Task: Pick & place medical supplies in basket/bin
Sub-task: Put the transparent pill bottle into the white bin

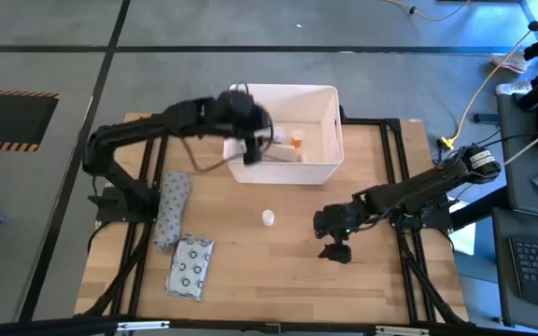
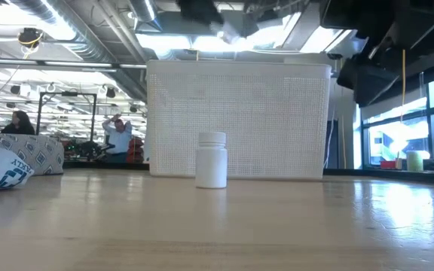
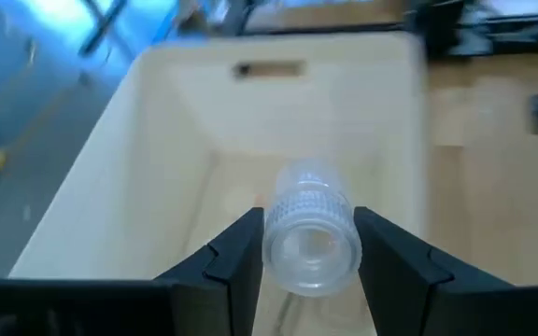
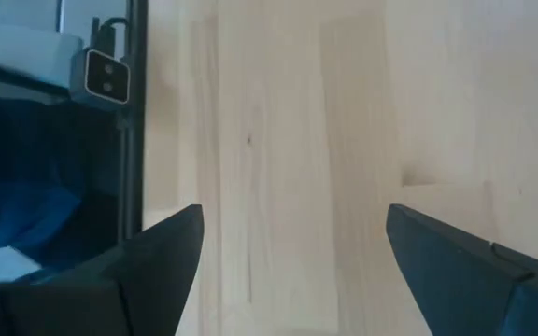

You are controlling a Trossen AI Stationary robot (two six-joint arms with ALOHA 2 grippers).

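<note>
The left tool [image 3: 308,257] hangs over the near-left part of the tub [image 1: 330,168], clamped on a clear ribbed bottle [image 3: 311,233] whose long axis runs forward between the fingers, out over the tub's floor. The tub lies straight below, so the drop only needs the fingers to part. An orange bottle [image 1: 296,138] with a whitish cap and what looks like another white item already lie inside.

The right tool [image 1: 334,245] hovers over bare tabletop [image 1: 250,280], fingers spread wide and empty. A small white bottle [image 1: 268,218] stands upright to its left, slightly farther, just near of the tub; the right arm is nearer it. Two packets [image 1: 190,267] lie at the left.
</note>
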